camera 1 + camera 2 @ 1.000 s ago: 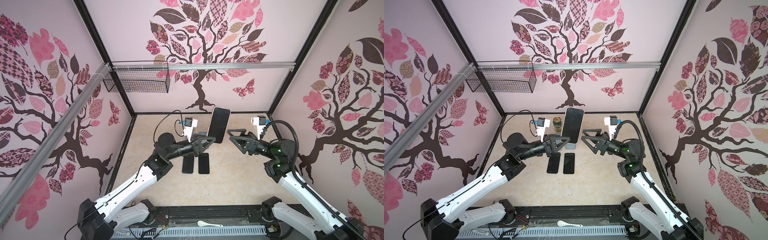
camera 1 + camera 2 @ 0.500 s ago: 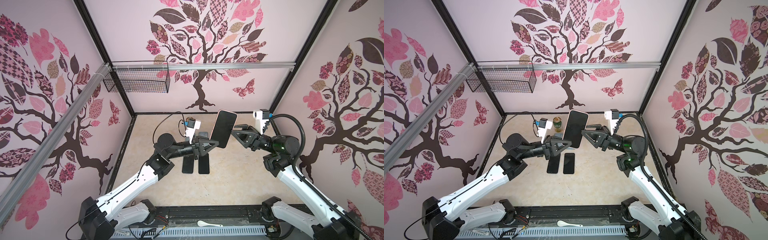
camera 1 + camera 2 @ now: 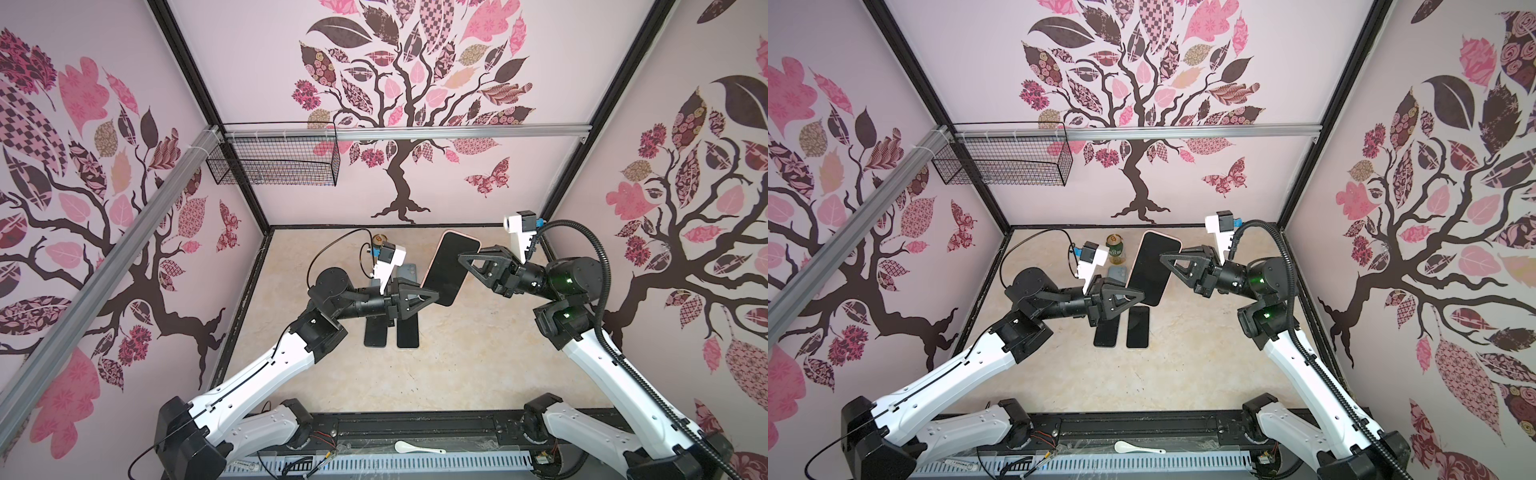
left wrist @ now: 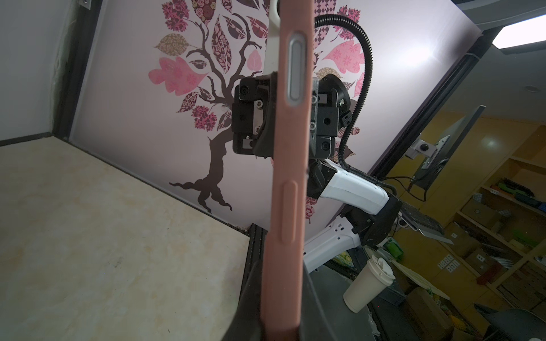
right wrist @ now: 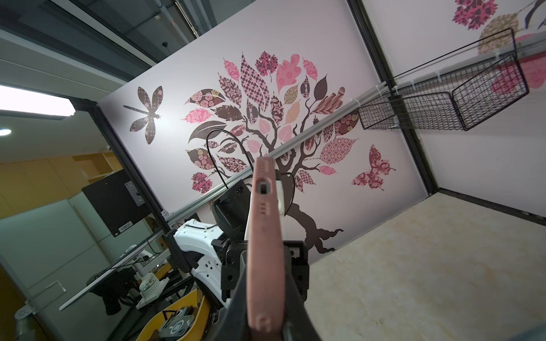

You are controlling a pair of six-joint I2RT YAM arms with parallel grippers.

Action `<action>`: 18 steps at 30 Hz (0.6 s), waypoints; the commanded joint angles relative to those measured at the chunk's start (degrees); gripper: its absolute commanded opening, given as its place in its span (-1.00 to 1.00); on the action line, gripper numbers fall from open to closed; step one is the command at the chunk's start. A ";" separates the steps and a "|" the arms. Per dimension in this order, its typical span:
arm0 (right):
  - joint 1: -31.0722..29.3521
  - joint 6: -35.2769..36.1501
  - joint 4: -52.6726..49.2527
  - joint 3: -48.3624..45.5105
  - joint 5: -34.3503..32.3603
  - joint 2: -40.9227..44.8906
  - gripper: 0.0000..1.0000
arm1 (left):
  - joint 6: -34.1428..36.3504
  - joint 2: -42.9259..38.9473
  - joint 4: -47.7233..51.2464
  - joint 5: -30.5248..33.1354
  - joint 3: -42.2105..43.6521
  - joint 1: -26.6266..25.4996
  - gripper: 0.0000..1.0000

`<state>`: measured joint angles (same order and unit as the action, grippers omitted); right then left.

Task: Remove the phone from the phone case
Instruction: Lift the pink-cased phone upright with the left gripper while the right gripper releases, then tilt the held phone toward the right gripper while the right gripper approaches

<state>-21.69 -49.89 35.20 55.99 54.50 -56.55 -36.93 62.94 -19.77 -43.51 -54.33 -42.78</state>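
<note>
Beneath your left gripper [image 3: 432, 296], a pair of dark slab phones [image 3: 407, 334] lay flat, side by side, on the beige marbled desk [image 3: 457, 374]. That gripper pinched the lower end of the black-screened phone in a pink case [image 3: 451, 270], which hung tilted in the air above the desk. Your right gripper [image 3: 463, 258] faced the left one and was clamped on the phone's upper side edge. Beyond the left gripper lay a grey-blue case [image 3: 1119, 273], and farther off stood a green drink can [image 3: 1115, 249].
</note>
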 commanded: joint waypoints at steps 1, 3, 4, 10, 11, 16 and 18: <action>-0.37 -3.27 4.99 2.13 -0.80 1.56 -0.92 | 0.88 -0.96 -0.95 0.26 -3.14 0.00 -1.00; -0.37 -7.41 10.71 0.10 -3.78 1.95 -1.00 | -0.07 -0.97 -2.51 1.23 -3.17 0.04 -0.84; -0.37 -9.38 13.36 -1.14 -5.98 2.41 -1.00 | -0.93 -1.00 -3.70 1.87 -3.16 0.07 -0.65; -0.42 -16.34 25.63 -7.60 -17.09 4.91 -1.00 | -5.73 0.33 -9.89 4.33 -2.85 -0.13 -0.16; -0.45 -16.67 26.13 -7.95 -17.77 5.06 -1.00 | -5.92 0.51 -10.30 4.71 -2.81 -0.27 -0.16; -0.54 -17.00 25.66 -7.99 -17.44 5.10 -1.00 | -6.38 1.68 -10.81 5.26 -2.75 -0.99 -0.20; -0.66 -17.00 25.53 -8.25 -16.81 4.85 -1.00 | -6.57 1.98 -11.12 5.86 -2.80 -1.01 -0.24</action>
<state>-21.87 -65.39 54.96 46.41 39.22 -52.86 -42.61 64.38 -28.53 -38.83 -55.02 -43.57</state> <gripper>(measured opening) 0.129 0.383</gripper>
